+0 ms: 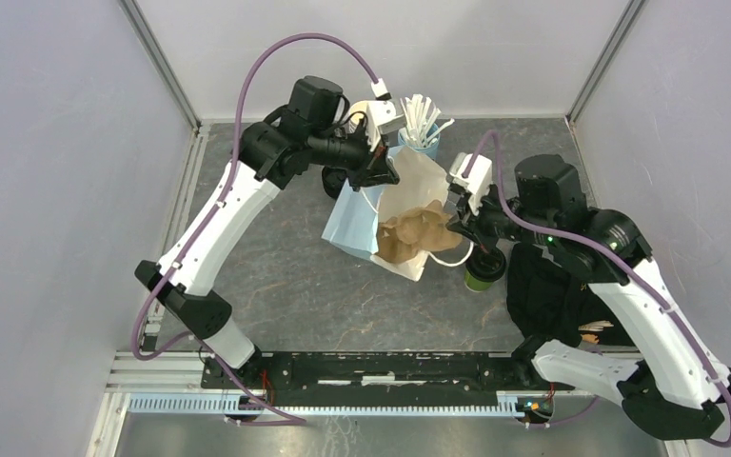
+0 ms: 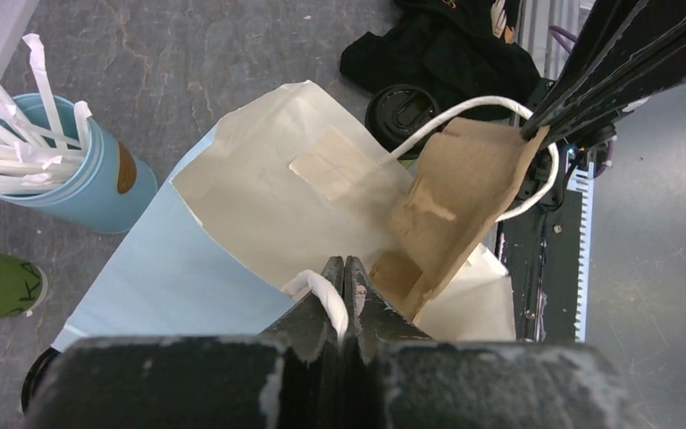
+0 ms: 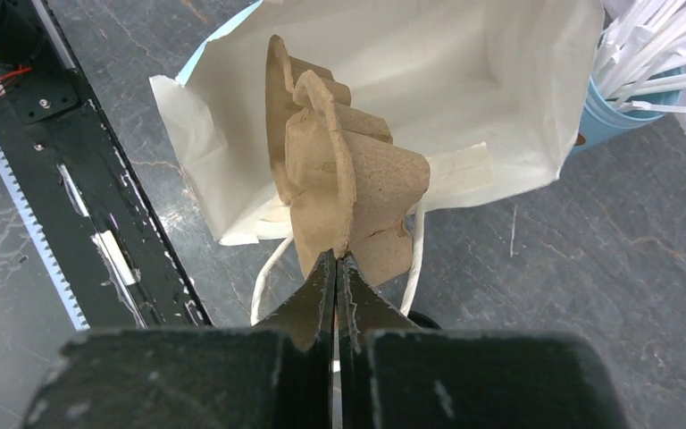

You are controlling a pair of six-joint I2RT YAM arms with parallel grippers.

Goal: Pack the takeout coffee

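Observation:
The takeout coffee (image 1: 484,270), a green cup with a black lid, stands on the table right of the bag; its lid shows in the left wrist view (image 2: 402,111). The paper bag (image 1: 357,221), blue outside and white inside, lies tilted with its mouth open toward the right. My left gripper (image 1: 387,171) is shut on the bag's white rope handle (image 2: 324,291) at the far rim. My right gripper (image 1: 454,226) is shut on the edge of a brown cardboard cup carrier (image 3: 348,179) and holds it at the bag's mouth (image 3: 429,98), partly inside. The coffee is just below the right gripper.
A blue holder with white wrapped straws (image 1: 422,129) stands behind the bag. A stack of green lidless cups (image 2: 0,281) and black lids (image 1: 335,181) are by the left gripper. A black cloth (image 1: 544,286) lies to the right of the coffee.

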